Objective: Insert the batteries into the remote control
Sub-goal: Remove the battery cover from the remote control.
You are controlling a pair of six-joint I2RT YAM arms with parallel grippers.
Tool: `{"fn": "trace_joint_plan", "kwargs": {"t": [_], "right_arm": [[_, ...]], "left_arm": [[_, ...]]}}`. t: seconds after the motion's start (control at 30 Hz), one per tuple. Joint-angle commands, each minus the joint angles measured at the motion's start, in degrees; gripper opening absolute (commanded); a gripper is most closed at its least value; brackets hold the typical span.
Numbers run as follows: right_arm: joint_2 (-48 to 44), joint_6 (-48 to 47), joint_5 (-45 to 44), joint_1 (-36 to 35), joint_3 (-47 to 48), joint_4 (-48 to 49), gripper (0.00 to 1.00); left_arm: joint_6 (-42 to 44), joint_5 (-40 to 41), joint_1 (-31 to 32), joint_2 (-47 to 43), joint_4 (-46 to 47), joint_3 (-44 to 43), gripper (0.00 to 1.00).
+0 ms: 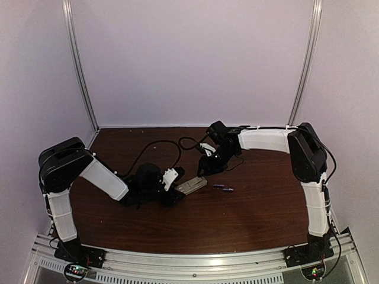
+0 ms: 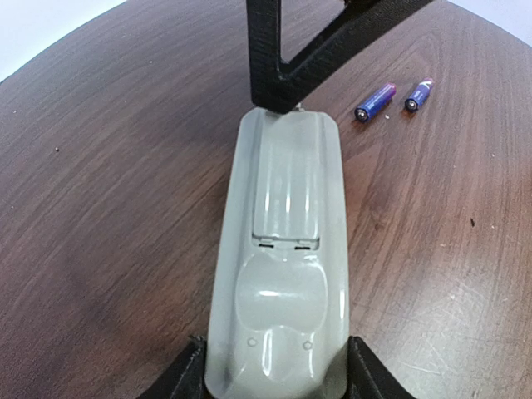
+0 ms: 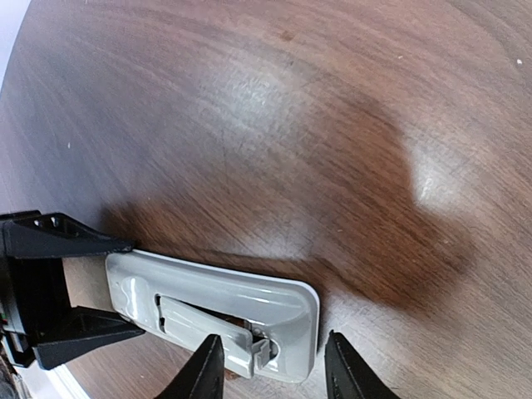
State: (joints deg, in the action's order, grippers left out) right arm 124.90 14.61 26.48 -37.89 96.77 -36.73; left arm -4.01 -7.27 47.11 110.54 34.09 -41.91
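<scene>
The remote control (image 2: 283,249) lies back up on the table, grey-beige, and my left gripper (image 2: 274,370) is shut on its near end. Its battery cover (image 3: 208,326) is tilted up at one edge, with the latch tab showing. My right gripper (image 3: 274,374) is open just above the remote's far end (image 1: 195,184), one finger over the cover and the other past the end of the remote. Two batteries (image 2: 374,101) (image 2: 419,94), dark purplish with silvery ends, lie side by side on the table right of the remote. They also show in the top view (image 1: 224,188).
The dark wooden table (image 1: 249,219) has white walls at the back and sides. Black cables (image 1: 160,148) lie behind the left gripper (image 1: 172,180). An aluminium rail (image 1: 195,260) runs along the near edge.
</scene>
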Motion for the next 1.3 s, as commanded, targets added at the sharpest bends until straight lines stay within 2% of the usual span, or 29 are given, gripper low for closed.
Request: {"fn": "trace_joint_plan", "kwargs": {"t": [0.0, 0.13, 0.53, 0.63, 1.17, 1.27], "right_arm": [[0.4, -0.4, 1.6, 0.8, 1.4, 0.9, 0.41], [0.2, -0.7, 2.9, 0.7, 0.6, 1.0, 0.34], [-0.2, -1.2, 3.3, 0.8, -0.9, 1.0, 0.25], [-0.3, -1.2, 3.0, 0.8, -0.9, 1.1, 0.18], [-0.6, -1.4, 3.6, 1.2, -1.9, 1.1, 0.16], [-0.5, -1.3, 4.2, 1.3, -2.0, 1.5, 0.09]], "left_arm": [[0.3, 0.7, 0.4, 1.4, -4.9, 0.0, 0.36], [0.3, 0.7, 0.4, 1.6, -5.0, -0.1, 0.36], [0.2, 0.4, 0.4, 1.8, -5.0, -0.3, 0.36], [0.2, 0.3, 0.4, 1.8, -5.2, -0.3, 0.36], [0.2, 0.5, 0.4, 1.9, -4.8, -0.2, 0.36], [0.1, 0.4, 0.4, 2.0, -4.9, -0.2, 0.36]]}}
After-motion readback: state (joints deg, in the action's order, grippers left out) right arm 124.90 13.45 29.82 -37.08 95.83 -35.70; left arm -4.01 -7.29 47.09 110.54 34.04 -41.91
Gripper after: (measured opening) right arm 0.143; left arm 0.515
